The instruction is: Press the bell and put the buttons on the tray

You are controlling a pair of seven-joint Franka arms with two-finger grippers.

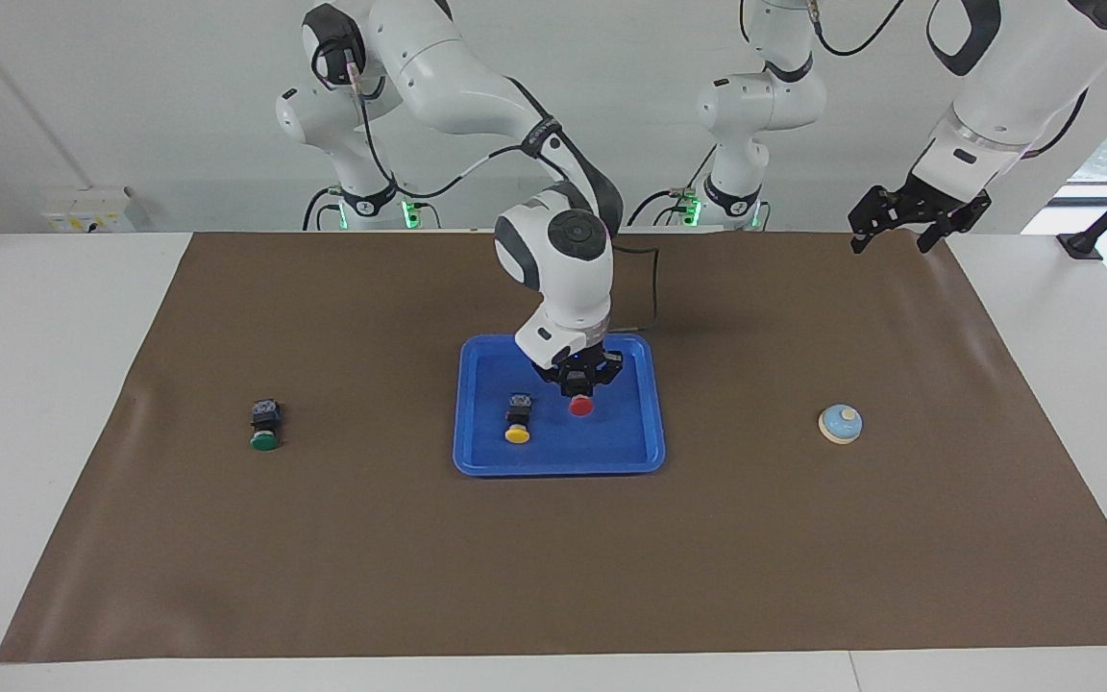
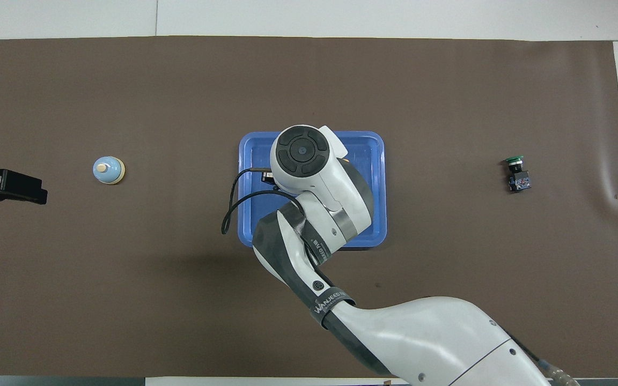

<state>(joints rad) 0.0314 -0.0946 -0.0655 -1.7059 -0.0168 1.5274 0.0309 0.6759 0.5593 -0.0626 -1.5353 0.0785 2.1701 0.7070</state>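
The bright-blue tray lies mid-mat. My right gripper hangs low over it, shut on the red button, whose cap points away from the robots. A yellow button lies in the tray beside it, toward the right arm's end. The green button lies on the mat near the right arm's end. The light-blue bell sits toward the left arm's end. My left gripper waits raised and open over the mat's short edge. In the overhead view the right arm hides its gripper and most of the tray; the bell, green button and left gripper show.
A brown mat covers the white table. The right arm's black cable loops over the tray's rim.
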